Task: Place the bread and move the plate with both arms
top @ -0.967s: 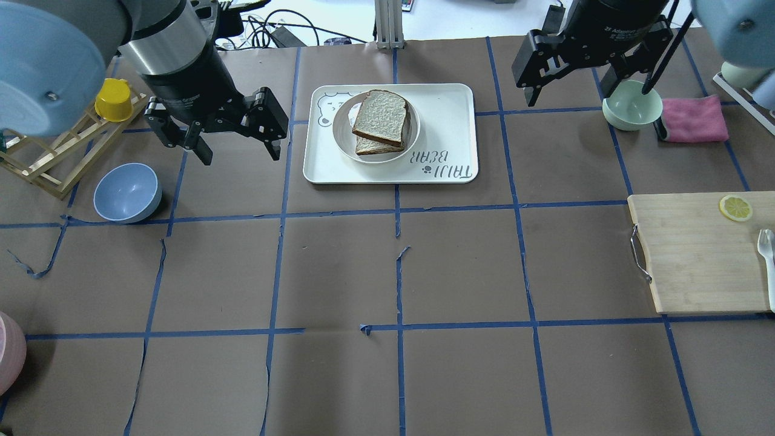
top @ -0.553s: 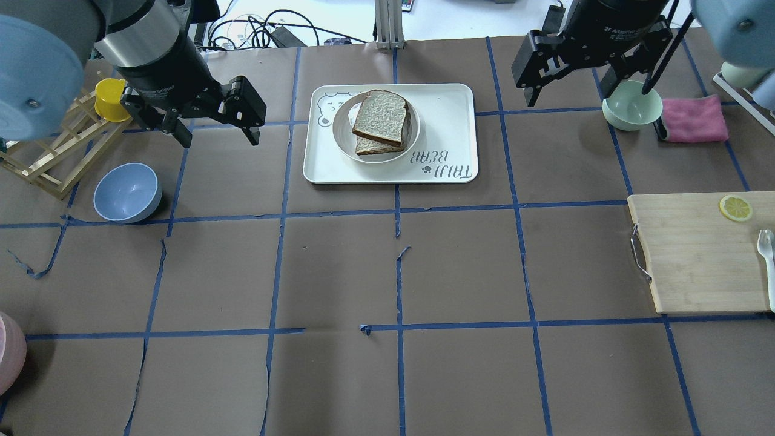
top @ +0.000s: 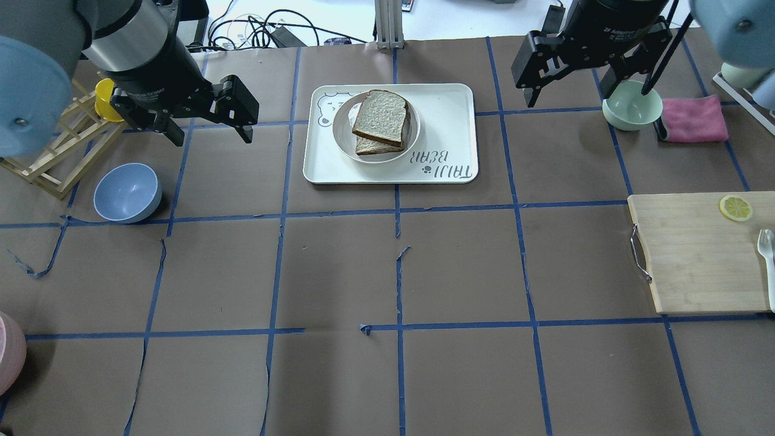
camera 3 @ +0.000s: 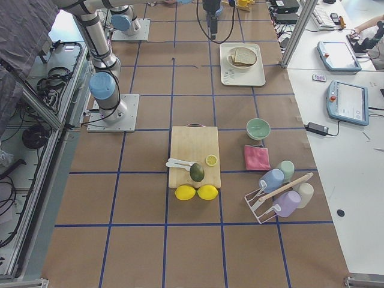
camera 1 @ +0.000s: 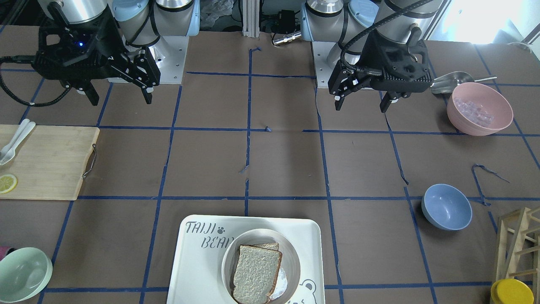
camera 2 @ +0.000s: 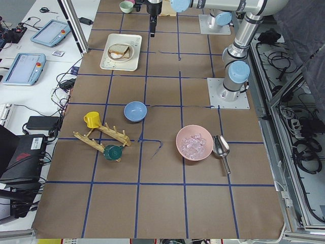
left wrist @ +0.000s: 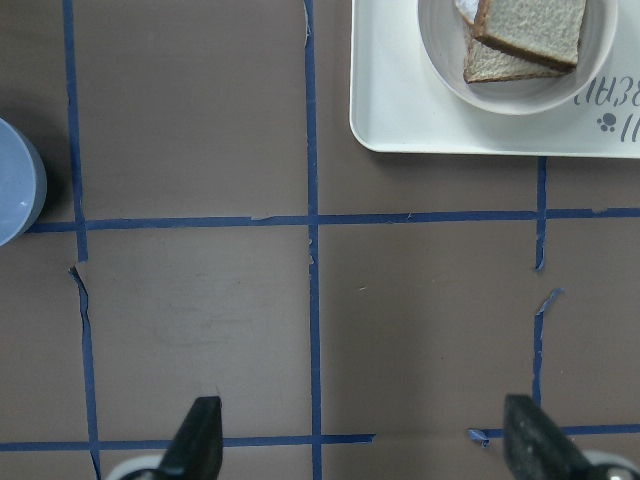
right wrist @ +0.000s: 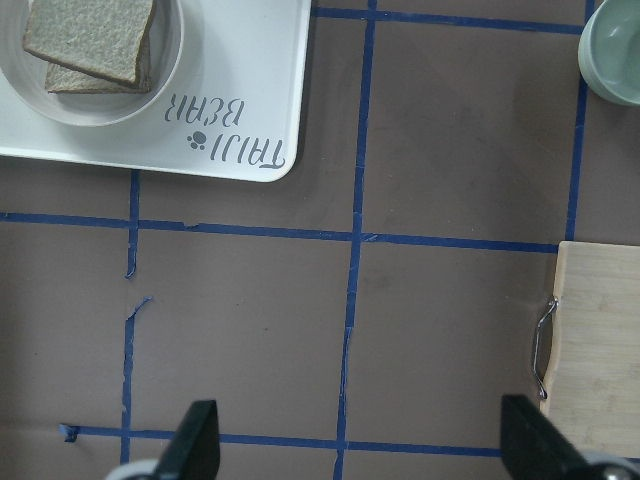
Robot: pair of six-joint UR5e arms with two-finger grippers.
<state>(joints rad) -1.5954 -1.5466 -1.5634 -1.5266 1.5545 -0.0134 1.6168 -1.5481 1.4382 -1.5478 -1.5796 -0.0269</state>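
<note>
Brown paper taped in blue squares covered the table (camera 1: 287, 169) in the front-facing view, where the coarse-crumbed, dark-crusted bread (camera 1: 256, 273) lay atop a paler slice (camera 1: 268, 245) in the round cream plate (camera 1: 292, 254) on the smooth bear-print tray (camera 1: 194, 270). From overhead, the left gripper (top: 212, 138) and right gripper (top: 570, 94) hung either side of the tray, well apart from it. Both wrist views showed black fingertips (left wrist: 200, 435) spread wide, holding nothing.
</note>
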